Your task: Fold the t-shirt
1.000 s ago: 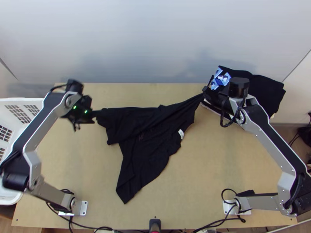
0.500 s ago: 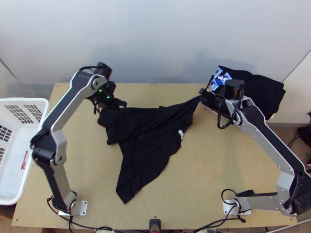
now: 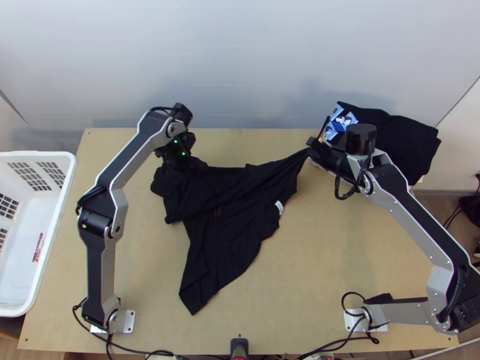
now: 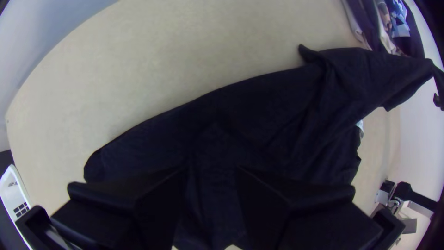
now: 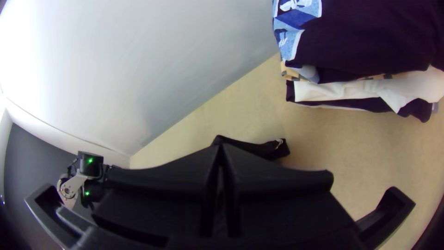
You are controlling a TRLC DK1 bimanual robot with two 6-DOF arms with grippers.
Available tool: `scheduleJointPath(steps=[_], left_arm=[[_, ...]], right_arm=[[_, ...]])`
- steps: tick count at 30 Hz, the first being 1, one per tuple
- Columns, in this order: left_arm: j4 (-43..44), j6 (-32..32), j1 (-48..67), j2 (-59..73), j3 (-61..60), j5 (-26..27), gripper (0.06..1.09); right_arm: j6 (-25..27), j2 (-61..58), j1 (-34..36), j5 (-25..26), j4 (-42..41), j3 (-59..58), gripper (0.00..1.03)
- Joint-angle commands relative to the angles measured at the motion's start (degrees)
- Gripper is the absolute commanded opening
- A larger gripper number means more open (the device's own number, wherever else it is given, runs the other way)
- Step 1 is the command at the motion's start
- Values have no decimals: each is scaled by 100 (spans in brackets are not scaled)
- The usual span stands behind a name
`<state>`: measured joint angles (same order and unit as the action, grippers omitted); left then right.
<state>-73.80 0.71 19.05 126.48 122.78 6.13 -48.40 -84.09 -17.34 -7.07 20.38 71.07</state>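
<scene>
Light wood stretches in front of us as the table (image 3: 312, 270), and both arms are mounted along its near edge. From there we look up to the black t-shirt (image 3: 228, 222), rumpled and partly spread across the middle, one narrow end pointing towards us and a small white label (image 3: 279, 207) near its right side. Off to our left we have a white basket (image 3: 36, 155) with grid-like slots. Farther up, we find the left gripper (image 3: 200, 164) over the shirt's far left part, its two fingers spread apart with black cloth visible between them. Across from it, the right gripper (image 3: 311, 146) has its fingers pressed together, pinching the shirt's far right corner, which is pulled out to a taut point. Just beside it we see a stack of folded clothes (image 3: 402, 135), a blue print on its top piece. Behind everything, we face a pale wall (image 3: 240, 60).
</scene>
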Motion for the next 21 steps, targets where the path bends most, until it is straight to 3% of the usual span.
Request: scheduleJointPath(steps=[1,8,13,15,21], left_arm=[[428,-62,90,272,273,-182,58],[-3,-2963,213,272,756,-903,57],[-855,-4105,415,281,738,-1466,57],[-1031,-4167,477,272,528,-1413,57],[-943,-4773,398,299,466,-1378,15]], right_arm=[[-3,-19,3,-5,-61,4,3],[-301,-37,38,13,-17,-32,3],[-477,-72,82,13,36,-58,3],[-486,-63,64,22,45,-84,3],[-495,-81,-15,22,62,-128,3]])
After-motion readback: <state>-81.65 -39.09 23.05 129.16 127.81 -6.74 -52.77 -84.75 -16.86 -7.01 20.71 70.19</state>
